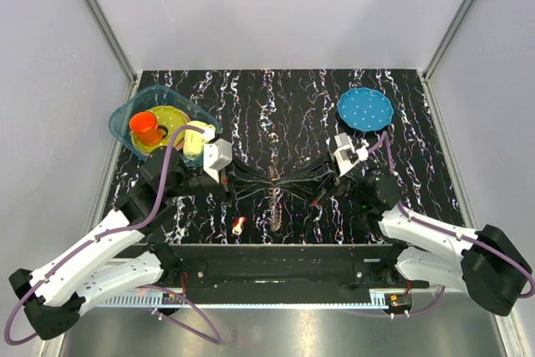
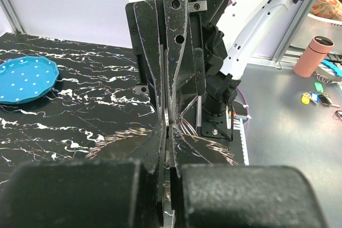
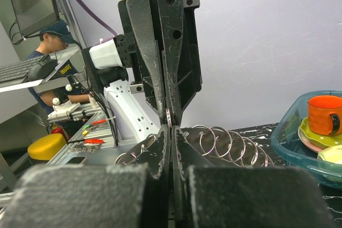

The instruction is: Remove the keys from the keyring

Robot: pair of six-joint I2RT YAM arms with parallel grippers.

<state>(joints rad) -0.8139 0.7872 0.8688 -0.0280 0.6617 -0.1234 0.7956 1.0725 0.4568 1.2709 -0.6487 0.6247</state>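
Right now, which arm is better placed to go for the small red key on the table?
Left, probably. The red key lies on the left arm's side of the keyring. Both the left gripper and right gripper are shut on the keyring, so it must release first.

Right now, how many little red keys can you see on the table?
1. The red key lies loose near the front edge of the table, just left of the lowest part of the keyring. More keys may be hidden among its loops.
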